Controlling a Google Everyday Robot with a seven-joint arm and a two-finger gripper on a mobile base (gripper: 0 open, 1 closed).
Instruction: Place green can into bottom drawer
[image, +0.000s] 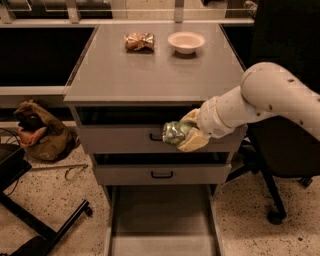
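My gripper (184, 134) is shut on the green can (173, 133), a shiny green and silver dented can. It holds the can in the air in front of the upper grey drawer with a black handle (156, 137). The white arm (265, 102) reaches in from the right. The bottom drawer (162, 220) is pulled out open below, a long flat grey tray with low side walls. The can hangs above its back part.
A gold-brown foil packet (139, 41) and a white bowl (186, 42) sit at the back of the cabinet top (150, 70). A brown bag (40, 132) lies on the floor at left. A black chair base (272, 200) stands at right.
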